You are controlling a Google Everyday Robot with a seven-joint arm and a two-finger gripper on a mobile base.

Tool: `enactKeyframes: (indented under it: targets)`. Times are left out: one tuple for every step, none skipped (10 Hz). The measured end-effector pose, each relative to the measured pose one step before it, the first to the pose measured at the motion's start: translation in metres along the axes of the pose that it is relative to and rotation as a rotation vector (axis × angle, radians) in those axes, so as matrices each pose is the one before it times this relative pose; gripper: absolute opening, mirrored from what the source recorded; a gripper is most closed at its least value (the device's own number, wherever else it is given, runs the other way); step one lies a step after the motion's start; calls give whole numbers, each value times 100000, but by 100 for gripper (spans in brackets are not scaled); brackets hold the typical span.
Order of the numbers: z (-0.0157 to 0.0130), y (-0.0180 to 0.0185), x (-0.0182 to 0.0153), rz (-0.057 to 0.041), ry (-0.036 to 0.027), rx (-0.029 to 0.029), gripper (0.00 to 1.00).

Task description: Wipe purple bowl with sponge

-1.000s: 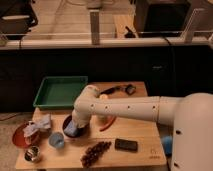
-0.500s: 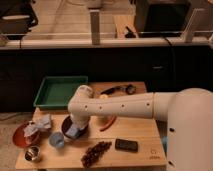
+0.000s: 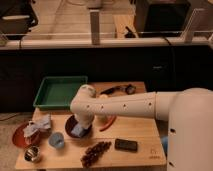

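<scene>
The purple bowl (image 3: 70,130) sits on the wooden table (image 3: 145,131) left of centre, mostly covered by my white arm. Inside it I see the light-blue sponge (image 3: 79,130). My gripper (image 3: 80,125) reaches down into the bowl right at the sponge, with the arm's bulk hiding it.
A green tray (image 3: 59,92) stands at the back left. A reddish plate (image 3: 19,136) with a pale cloth (image 3: 37,125) is at the left, a blue cup (image 3: 56,140) and a metal cup (image 3: 32,154) in front. Dark grapes (image 3: 96,152), a black phone-like block (image 3: 126,145) and a red chili (image 3: 106,123) lie to the right.
The arm has shifted a little over the bowl, and the sponge still shows inside the bowl below it.
</scene>
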State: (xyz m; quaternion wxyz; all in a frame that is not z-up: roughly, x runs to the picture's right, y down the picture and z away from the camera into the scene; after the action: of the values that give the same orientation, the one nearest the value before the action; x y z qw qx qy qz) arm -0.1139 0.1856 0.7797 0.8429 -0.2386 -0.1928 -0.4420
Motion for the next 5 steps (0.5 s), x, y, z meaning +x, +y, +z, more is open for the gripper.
enactKeyframes:
  targets:
    - [41, -55, 544, 1258, 1391, -838, 1]
    - [-21, -172, 319, 753, 503, 174, 1]
    - [-18, -283, 321, 947, -50, 1673, 1]
    - [-58, -529, 240, 930, -1267, 3875, 1]
    - [-3, -574, 84, -74, -738, 2970, 1]
